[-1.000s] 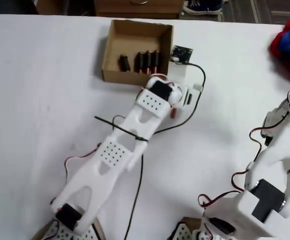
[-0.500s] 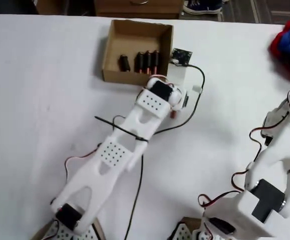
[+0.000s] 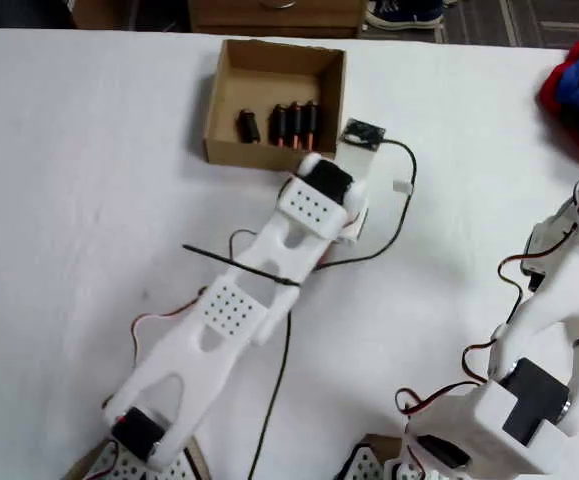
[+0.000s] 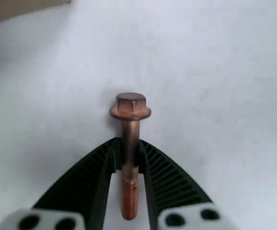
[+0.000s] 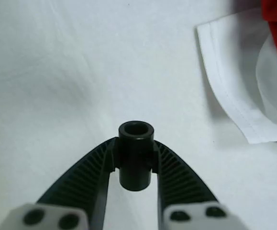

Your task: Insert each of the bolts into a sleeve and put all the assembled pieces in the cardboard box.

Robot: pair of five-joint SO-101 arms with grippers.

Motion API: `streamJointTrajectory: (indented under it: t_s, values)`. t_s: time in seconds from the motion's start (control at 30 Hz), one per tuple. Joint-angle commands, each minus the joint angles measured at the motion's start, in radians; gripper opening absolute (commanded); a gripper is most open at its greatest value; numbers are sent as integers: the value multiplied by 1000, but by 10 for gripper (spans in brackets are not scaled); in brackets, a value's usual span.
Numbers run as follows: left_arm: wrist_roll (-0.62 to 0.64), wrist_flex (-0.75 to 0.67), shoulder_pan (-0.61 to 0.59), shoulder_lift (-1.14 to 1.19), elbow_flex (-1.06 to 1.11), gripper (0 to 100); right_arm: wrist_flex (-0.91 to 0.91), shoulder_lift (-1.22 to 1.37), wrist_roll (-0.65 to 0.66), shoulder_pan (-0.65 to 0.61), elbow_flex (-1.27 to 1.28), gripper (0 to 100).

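Bolt (image 4: 130, 124) clamped by its shank in left fingers (image 4: 90, 177), near box (image 3: 269, 75). Sleeve (image 5: 136, 158) pinched in right fingers (image 5: 95, 177), well apart. Insertion is probably the step in hand. Next: bring arms together, line bolt tip with bore.

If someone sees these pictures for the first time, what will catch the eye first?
Most striking are the copper bolt, pinched by its shank in the left gripper, and the black sleeve, clamped in the right gripper with its open bore toward the camera. In the high view, the cardboard box at the far side of the white table holds four dark pieces in a row.
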Motion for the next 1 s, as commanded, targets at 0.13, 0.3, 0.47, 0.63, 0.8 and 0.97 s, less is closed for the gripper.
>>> streamJointTrajectory:
  t_s: [0.13,0.3,0.47,0.63,0.8,0.97]
  values:
    - [-2,26,-46,-215,360,26,-5,-59,6,7,-9,21]
    - [-2,21,-51,-370,676,30,-5,-59,6,5,-9,21]
    - [-9,20,-86,-410,722,48,-12,-59,6,5,-11,21]
    - [-3,20,-106,-391,680,216,-13,-59,6,4,-11,21]
    - [-2,-20,-103,-391,679,275,-13,-59,6,4,-11,21]
    - [-2,-75,-103,-390,679,225,-13,-59,6,4,-11,21]
